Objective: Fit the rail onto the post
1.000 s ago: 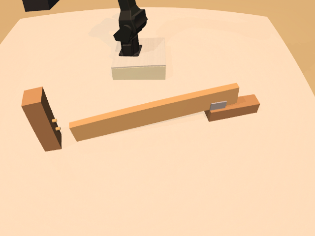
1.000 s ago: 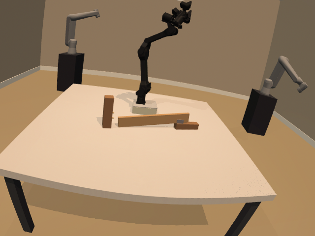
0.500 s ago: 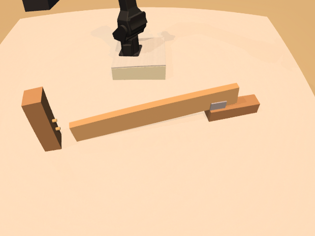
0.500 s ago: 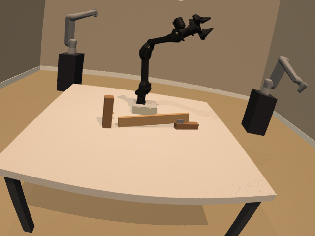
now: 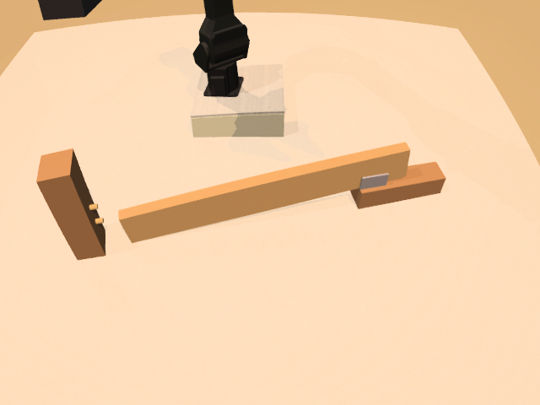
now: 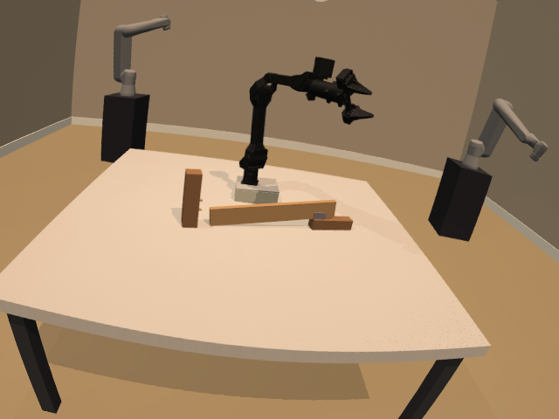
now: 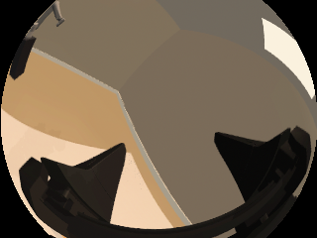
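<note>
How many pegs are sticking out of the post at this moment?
2. Both pegs, upper and lower, sit one above the other on the post face that looks toward the rail's near end, bare and apart from it.

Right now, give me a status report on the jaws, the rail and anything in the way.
Gripper open, empty, high above the table. Rail untouched: near end down, short of the pegs, far end in the bracket. Nothing between rail and post.
</note>
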`<action>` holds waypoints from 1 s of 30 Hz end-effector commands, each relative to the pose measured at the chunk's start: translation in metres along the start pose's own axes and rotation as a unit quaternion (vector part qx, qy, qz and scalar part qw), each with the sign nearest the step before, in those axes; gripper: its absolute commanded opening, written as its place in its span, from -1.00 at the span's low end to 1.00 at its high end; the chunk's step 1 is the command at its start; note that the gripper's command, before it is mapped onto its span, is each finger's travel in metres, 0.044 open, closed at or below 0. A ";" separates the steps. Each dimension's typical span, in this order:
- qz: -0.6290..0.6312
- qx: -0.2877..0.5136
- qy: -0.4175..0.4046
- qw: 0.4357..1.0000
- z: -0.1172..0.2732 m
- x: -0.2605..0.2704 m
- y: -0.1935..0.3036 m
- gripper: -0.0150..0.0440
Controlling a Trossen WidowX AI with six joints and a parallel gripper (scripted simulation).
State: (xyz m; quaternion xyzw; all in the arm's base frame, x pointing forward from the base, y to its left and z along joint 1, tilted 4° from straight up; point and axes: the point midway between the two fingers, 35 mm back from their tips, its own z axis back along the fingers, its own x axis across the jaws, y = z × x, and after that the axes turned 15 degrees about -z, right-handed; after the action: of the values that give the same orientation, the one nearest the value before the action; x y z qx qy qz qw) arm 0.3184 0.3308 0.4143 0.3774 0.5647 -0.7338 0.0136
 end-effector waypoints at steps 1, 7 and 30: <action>0.024 0.093 -0.010 0.995 0.001 0.001 0.062 1.00; 0.056 0.245 -0.052 0.967 0.022 0.006 0.163 1.00; 0.038 0.563 -0.408 0.718 0.241 0.092 0.376 1.00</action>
State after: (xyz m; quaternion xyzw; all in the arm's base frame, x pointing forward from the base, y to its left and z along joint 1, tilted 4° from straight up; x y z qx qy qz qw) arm 0.2985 0.0359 0.0765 0.0213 -0.0199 -0.9986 0.0434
